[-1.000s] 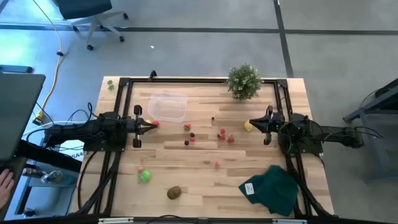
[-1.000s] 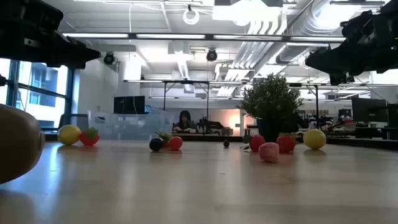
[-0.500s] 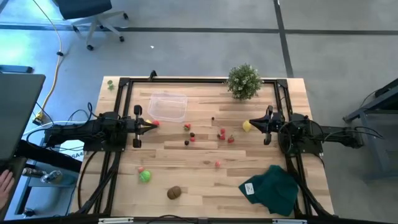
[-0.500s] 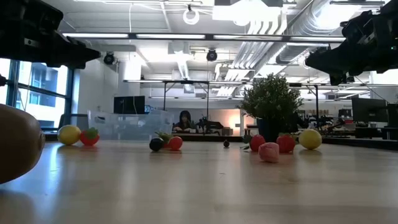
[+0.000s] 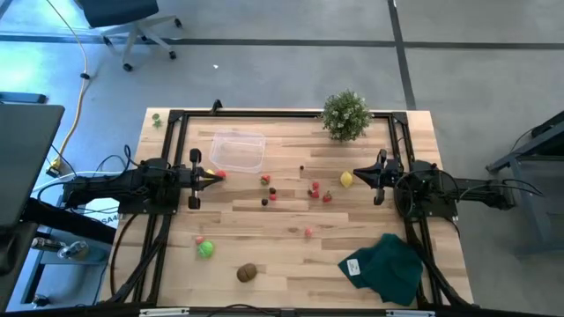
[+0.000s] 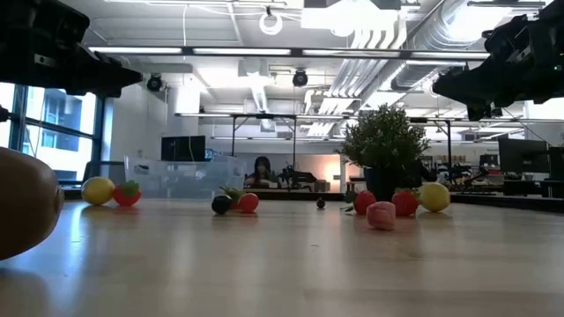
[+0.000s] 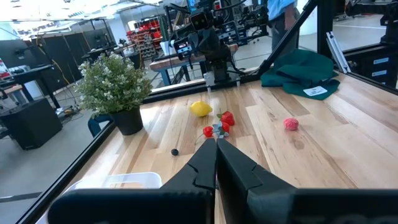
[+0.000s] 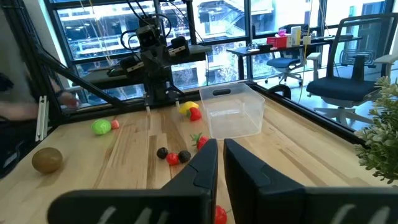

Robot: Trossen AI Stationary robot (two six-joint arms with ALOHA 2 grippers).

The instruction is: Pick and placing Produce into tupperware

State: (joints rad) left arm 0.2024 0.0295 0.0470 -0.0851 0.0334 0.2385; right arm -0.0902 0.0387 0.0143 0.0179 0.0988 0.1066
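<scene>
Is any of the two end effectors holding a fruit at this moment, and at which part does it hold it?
Nothing is held. The left end effector and the right end effector are both shut and empty; the lemon lies free on the table.

Camera arrangement: one overhead, one worktop-level, two wrist-mounted.

The high view looks straight down on the whole worktop [image 5: 291, 220]. The low view sits at surface height, close to the brown oval fruit [image 6: 26, 202], facing the room. Each wrist view looks past its own hand toward the opposite arm; both share the tupperware [image 8: 233, 112] and the potted plant [image 7: 115, 87], which the other two views also show.
</scene>
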